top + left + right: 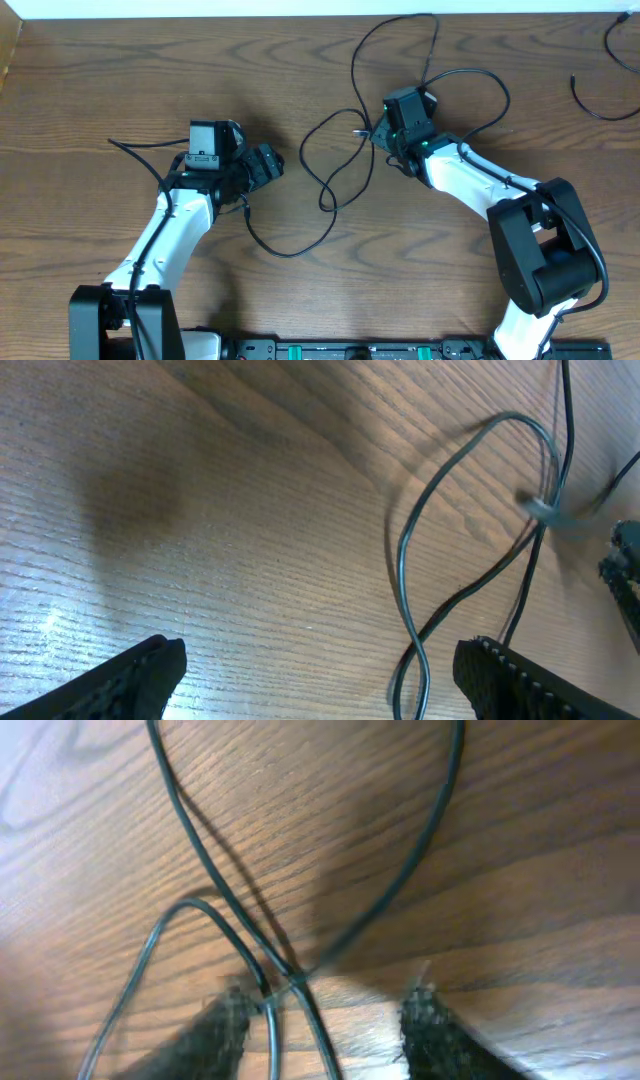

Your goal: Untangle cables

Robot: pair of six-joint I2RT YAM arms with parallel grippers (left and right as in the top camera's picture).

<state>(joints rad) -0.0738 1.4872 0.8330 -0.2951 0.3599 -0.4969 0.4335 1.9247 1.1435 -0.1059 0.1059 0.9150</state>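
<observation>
Thin black tangled cables (290, 980) loop across the brown wooden counter (120, 60). The right gripper (328, 1003) stands parted astride their crossing, and the left gripper (320, 655) is spread wide beside them.

no readable txt, labels, nos. or signs, any view

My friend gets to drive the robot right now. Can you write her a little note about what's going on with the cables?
Left gripper: open and holding nothing. A cable loop lies on the table below it.
Right gripper: open, fingers on either side of a spot where the cables cross, not squeezing them.
Cables: thin black ones looped over each other mid-table, between the arms. One more cable lies apart at the far right.
Done: no loop looks pulled free yet.
Left: probably grip one strand at the crossing and draw the loops apart.
</observation>
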